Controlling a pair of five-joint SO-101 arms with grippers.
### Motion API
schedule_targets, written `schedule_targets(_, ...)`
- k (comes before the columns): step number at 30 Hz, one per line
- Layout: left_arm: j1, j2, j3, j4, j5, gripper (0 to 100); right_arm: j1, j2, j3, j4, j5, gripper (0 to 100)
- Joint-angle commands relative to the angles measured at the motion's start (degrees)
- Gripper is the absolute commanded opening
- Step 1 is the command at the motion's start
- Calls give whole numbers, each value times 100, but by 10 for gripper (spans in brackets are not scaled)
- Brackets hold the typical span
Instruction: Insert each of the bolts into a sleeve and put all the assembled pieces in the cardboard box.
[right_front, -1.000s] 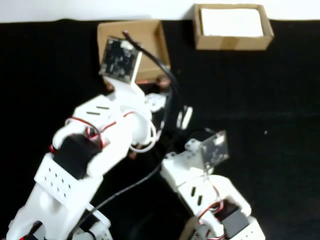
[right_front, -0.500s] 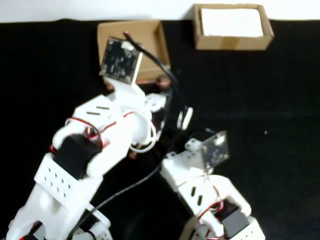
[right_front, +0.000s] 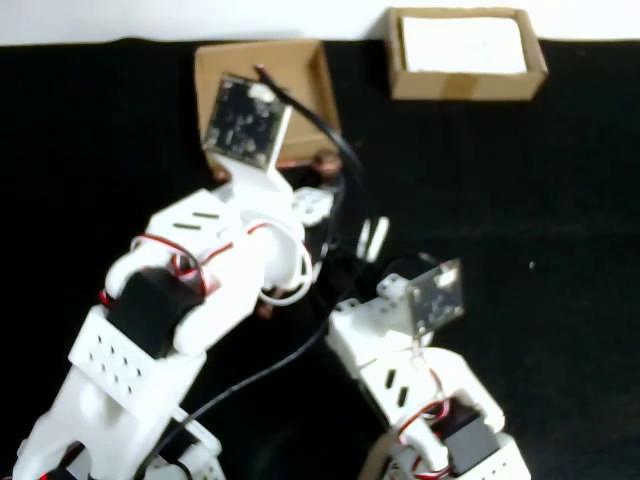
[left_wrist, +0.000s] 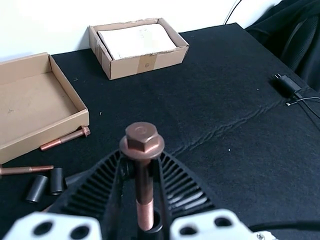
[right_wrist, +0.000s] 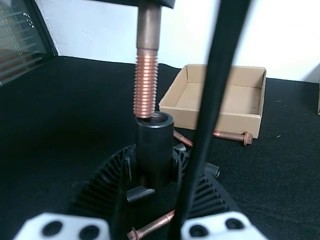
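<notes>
Left wrist view: by the empty cardboard box (left_wrist: 30, 105) I count three loose bolts (left_wrist: 65, 139) and three loose sleeves (left_wrist: 37, 188) on the bench (left_wrist: 225, 100) | my left tool (left_wrist: 142, 167) clamps a fourth bolt (left_wrist: 144, 142) by the shank; I judge it stiff, heavy, slick | my right tool (right_wrist: 152, 167) grips one sleeve (right_wrist: 154, 135) mid-body, bolt tip at its mouth

No writing is legible. The bolt (left_wrist: 142, 140) head bears a faint stamped mark, and the white-lined box (left_wrist: 130, 67) wall a small print; both are unreadable.

Copper bolt (left_wrist: 142, 150), black sleeve (right_wrist: 154, 147), plain brown cardboard box (left_wrist: 30, 105), black table (left_wrist: 225, 100).
</notes>
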Motion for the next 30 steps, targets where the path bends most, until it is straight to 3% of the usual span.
schedule_targets(1,-31,-4,-40,-114,-44,9,57,-4,-40,-136,-26,8)
schedule_targets(30,374,-4,470,-334,-79,9,40,-4,-40,-136,-26,8)
